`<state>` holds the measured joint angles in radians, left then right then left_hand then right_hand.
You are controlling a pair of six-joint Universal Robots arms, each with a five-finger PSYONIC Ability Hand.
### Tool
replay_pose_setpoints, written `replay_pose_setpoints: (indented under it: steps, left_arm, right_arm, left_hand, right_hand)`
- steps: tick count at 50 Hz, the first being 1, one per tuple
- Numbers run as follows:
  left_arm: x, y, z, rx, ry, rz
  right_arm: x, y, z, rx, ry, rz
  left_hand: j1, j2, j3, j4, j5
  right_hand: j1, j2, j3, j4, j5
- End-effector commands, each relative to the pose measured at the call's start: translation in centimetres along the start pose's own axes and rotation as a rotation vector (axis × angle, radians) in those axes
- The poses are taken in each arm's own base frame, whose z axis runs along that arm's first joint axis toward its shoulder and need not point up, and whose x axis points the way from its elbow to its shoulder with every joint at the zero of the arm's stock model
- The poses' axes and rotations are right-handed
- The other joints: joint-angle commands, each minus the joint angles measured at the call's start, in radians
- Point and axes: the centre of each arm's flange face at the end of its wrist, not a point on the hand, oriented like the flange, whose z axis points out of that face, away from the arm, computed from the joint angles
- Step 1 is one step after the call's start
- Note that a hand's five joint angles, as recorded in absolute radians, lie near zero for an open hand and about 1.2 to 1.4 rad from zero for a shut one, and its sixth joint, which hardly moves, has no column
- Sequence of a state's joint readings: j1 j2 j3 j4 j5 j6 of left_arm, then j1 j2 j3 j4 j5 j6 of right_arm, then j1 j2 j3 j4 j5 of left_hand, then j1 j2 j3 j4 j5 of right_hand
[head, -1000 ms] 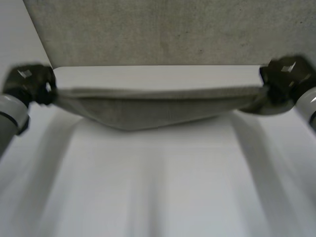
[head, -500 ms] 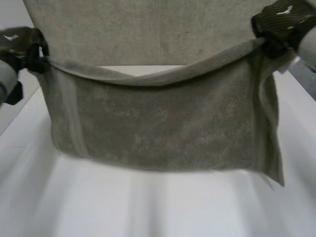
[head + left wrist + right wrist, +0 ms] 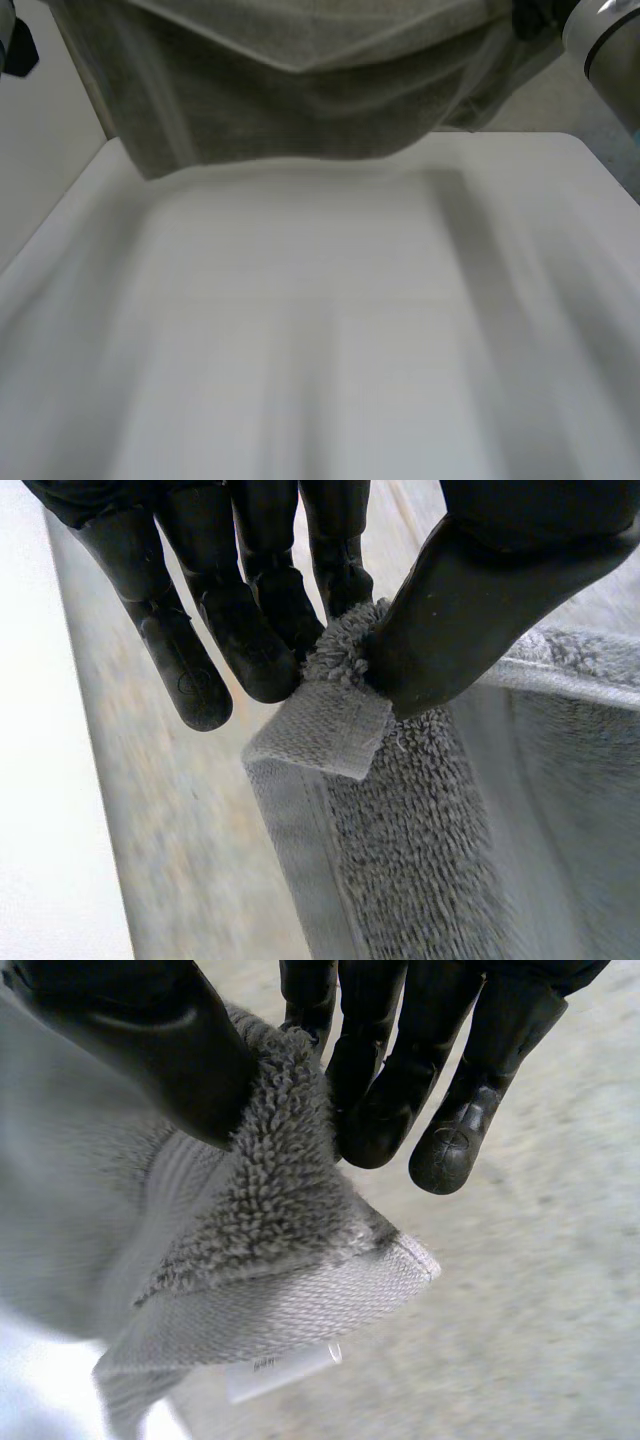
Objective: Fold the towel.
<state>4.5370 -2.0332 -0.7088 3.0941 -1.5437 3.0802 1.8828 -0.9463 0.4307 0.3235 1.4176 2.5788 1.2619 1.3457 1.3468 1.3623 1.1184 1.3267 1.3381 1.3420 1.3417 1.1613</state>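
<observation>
Compared with half a second ago, the towel [image 3: 300,110] sits higher and farther off in the head view. It then hung across the middle of the white table [image 3: 330,330]; its lower edge now lies along the table's far edge, and contact there cannot be determined. The cloth's upper edge sags in a shallow V between the left arm [image 3: 8,35] and the right arm [image 3: 605,40], which stand at the two upper corners of that view. The head view records only part of the towel, stretched crosswise and hanging. The wrist views supply the grips. In the left wrist view the left hand [image 3: 470,620] pinches one top corner of the towel [image 3: 420,860] between thumb and fingers [image 3: 250,650]. The woven hem folds over just below the thumb, and the terry pile hangs down from there. In the right wrist view the right hand [image 3: 150,1040] pinches the opposite top corner [image 3: 270,1220] between thumb and fingers [image 3: 390,1110], the pile bunched up between them. The hem juts out beneath this grip, with a small white label [image 3: 285,1368] under it. Beyond both hands lies a speckled grey floor [image 3: 540,1290].
</observation>
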Motion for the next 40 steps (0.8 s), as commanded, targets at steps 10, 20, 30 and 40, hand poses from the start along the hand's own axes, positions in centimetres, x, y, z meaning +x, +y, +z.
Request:
replay_pose_setpoints:
  steps: [10,20,30,40]
  left_arm:
    - [-3.6,15.2,-10.6,-0.517,0.023,-0.065]
    - [-3.6,13.6,-16.1,-0.549,0.108,-0.111]
    - [-3.7,7.9,-16.1,-0.371,0.15,-0.07]
    - [-3.9,12.2,-14.4,-0.464,0.163,-0.099]
  right_arm:
    - [-6.8,11.6,-7.1,-0.376,-0.424,-0.108]
    - [-5.4,11.5,-11.7,-0.389,-0.417,-0.064]
    - [-1.9,7.2,-14.5,-0.316,-0.354,-0.069]
    - [-3.2,10.4,-12.6,-0.335,-0.43,-0.083]
  left_hand:
    - [0.134,0.051,0.049,0.034,0.103]
    - [0.134,0.051,0.049,0.034,0.103]
    - [0.134,0.051,0.049,0.034,0.103]
    - [0.134,0.051,0.049,0.034,0.103]
  right_hand:
    - [0.07,0.058,0.054,0.055,0.06]
    - [0.07,0.058,0.054,0.055,0.06]
    - [0.07,0.058,0.054,0.055,0.06]
    - [0.07,0.058,0.054,0.055,0.06]
